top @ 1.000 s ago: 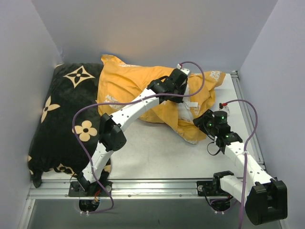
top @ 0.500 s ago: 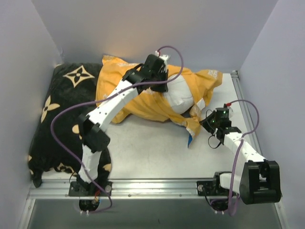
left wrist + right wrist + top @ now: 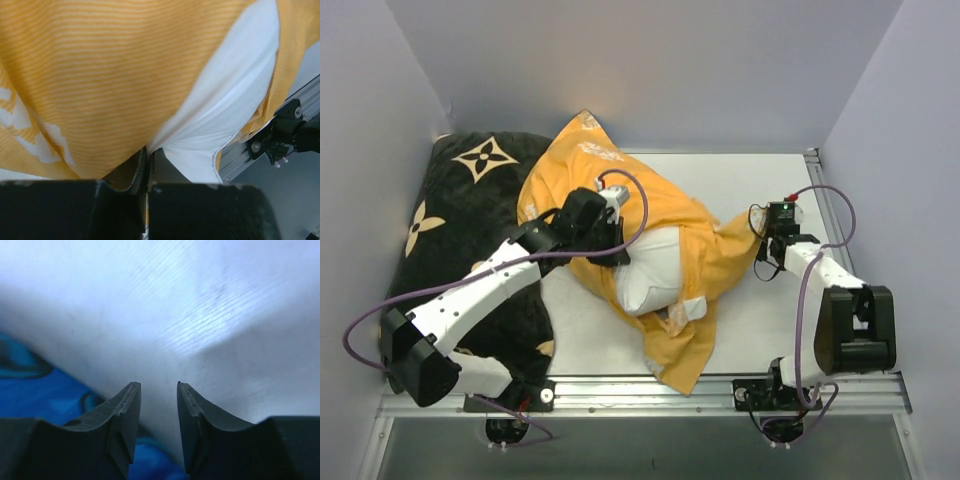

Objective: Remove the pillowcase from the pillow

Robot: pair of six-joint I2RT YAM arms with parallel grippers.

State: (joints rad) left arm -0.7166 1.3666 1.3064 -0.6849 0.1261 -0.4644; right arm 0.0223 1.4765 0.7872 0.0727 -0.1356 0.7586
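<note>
Pillow (image 3: 650, 278) dragged nearer, half out of pillowcase (image 3: 675, 210).

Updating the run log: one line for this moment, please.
left gripper shut at pillowcase opening | right gripper open | pillow partly exposed

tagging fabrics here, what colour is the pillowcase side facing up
The pillowcase is orange-yellow with fine stripes and white lettering, clearest in the left wrist view.
</note>
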